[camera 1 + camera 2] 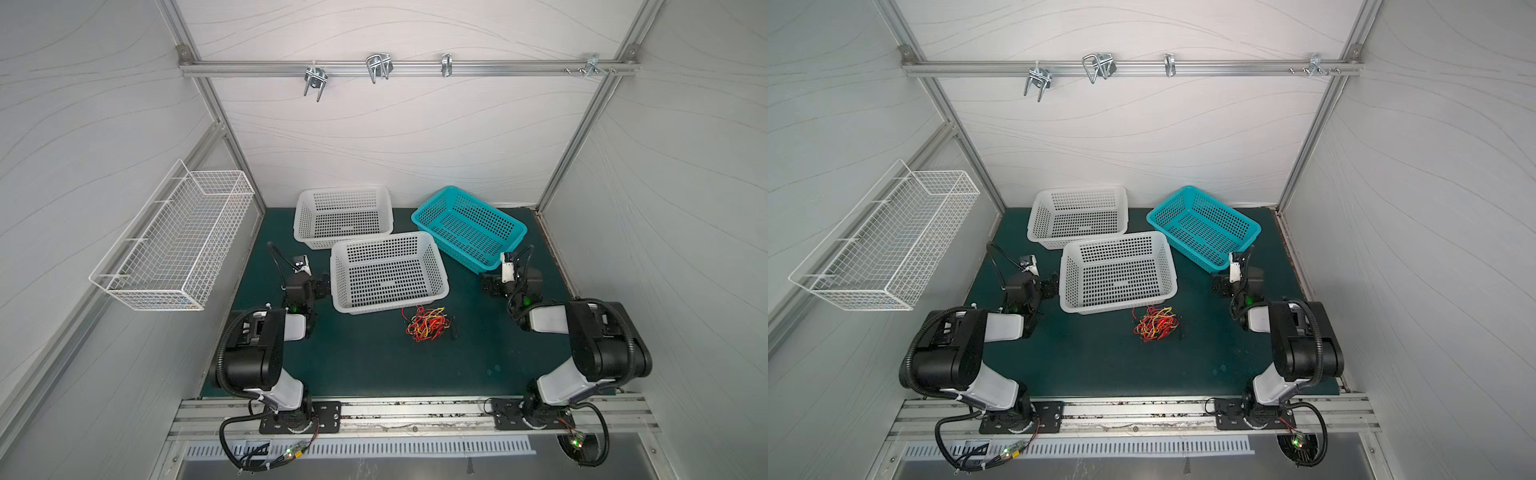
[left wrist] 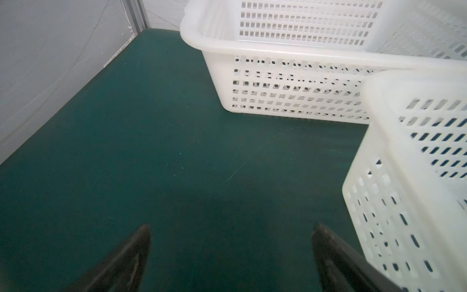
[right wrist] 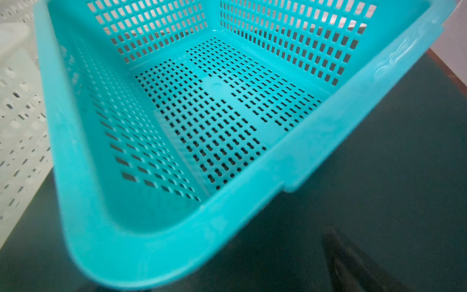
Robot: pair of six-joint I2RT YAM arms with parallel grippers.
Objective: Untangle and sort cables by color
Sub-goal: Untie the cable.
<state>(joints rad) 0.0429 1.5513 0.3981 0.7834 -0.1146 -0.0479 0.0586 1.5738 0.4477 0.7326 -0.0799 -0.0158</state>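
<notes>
I counted three plastic baskets on the green mat: two white and one teal. The far white basket stood against the back wall. The near white basket sat in front of it, their rims close or touching; I could not tell which. The teal basket stood to the right, turned at an angle. All three were empty. One white wire basket hung on the left wall. Four metal hooks hung from the rail across the back.

There was one heap of cables, and it lay on the mat just beside the front right corner of the near white basket, between my two arms and apart from both claws. The cables were thin and looped over one another in a loose knot. Most strands were red, with several yellow threaded through and a few dark bits at the right edge. They were too tangled for me to count.

My left claw was low by the near white basket's left side, its two fingers spread wide with only bare mat between them. My right claw sat by the teal basket's near corner. In its wrist view only one blurred finger showed, but it was spread wide too and held nothing.
</notes>
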